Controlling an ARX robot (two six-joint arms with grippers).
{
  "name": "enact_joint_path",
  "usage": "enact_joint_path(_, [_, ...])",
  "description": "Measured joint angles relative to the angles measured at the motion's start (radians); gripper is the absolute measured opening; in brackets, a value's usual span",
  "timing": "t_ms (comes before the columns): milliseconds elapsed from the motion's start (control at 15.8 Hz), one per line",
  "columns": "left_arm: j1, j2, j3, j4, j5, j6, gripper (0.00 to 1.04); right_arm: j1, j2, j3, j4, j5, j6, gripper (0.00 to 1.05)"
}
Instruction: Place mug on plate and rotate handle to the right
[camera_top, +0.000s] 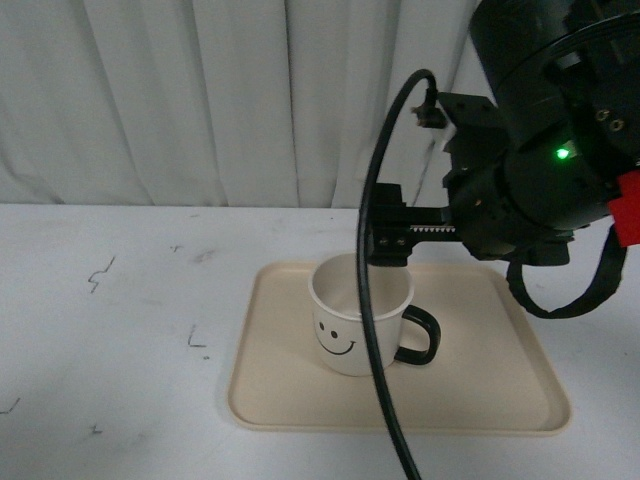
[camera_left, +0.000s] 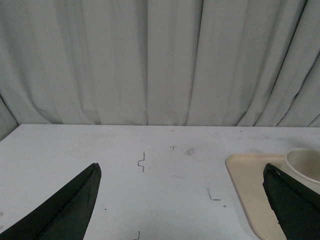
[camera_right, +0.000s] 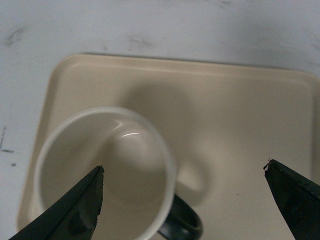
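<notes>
**A:** What does the room look like?

**B:** A pale grey-white curtain (camera_top: 200, 100) hangs in long folds across the whole back. In front of it lies a white table (camera_top: 120, 330), its top scuffed and dotted with small dark marks (camera_top: 100, 272).

**A:** Where is the mug?

**B:** The mug (camera_top: 360, 315) stands upright on the plate (camera_top: 480, 400), left of the plate's middle in the front view. Its smiley face looks toward the camera. The handle (camera_top: 420, 337) points to the right, and the mug is empty inside.

**A:** What is the right arm doing?

**B:** The right gripper (camera_right: 182, 169) hangs just above the mug. Its two dark fingers (camera_right: 80, 210) are spread wide, with the rim and the handle seen between them. They touch nothing and hold nothing. A black cable (camera_top: 370, 300) loops down in front of the mug, and a green light (camera_top: 562, 153) glows on the arm.

**A:** And the left?

**B:** The left gripper (camera_left: 181, 167) is also spread wide and empty, over bare table. Its wrist view catches only the plate's left side and a sliver of the mug at the edge.
</notes>
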Motion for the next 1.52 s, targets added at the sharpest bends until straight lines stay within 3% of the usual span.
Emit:
enact_joint_path(508, [0.0, 0.0, 0.0, 0.0, 0.0, 0.0, 0.98, 0.058, 0.149, 0.109, -0.022, 0.034, 0.016, 0.98])
enact_joint_path(571, [0.0, 0.0, 0.0, 0.0, 0.0, 0.0, 0.98, 0.065, 0.156, 0.114, -0.023, 0.037, 0.022, 0.95])
enact_joint_path(635, [0.0, 0.0, 0.0, 0.0, 0.0, 0.0, 0.98, 0.068, 0.163, 0.124, -0.024, 0.042, 0.023, 0.84])
enact_joint_path(762, [0.0, 0.0, 0.0, 0.0, 0.0, 0.0, 0.98, 0.076, 0.224, 0.184, -0.08, 0.047, 0.024, 0.36])
enact_joint_path(952, [0.0, 0.0, 0.0, 0.0, 0.0, 0.0, 0.98, 0.062, 0.213, 0.185, -0.103, 0.021, -0.031, 0.06])
enact_joint_path(1270, [0.0, 0.0, 0.0, 0.0, 0.0, 0.0, 0.98, -0.034, 0.086, 0.17, -0.173, -0.054, -0.429, 0.03])
enact_joint_path(1524, [0.0, 0.0, 0.0, 0.0, 0.0, 0.0, 0.98, -0.048, 0.066, 0.114, -0.181, -0.121, -0.618, 0.03])
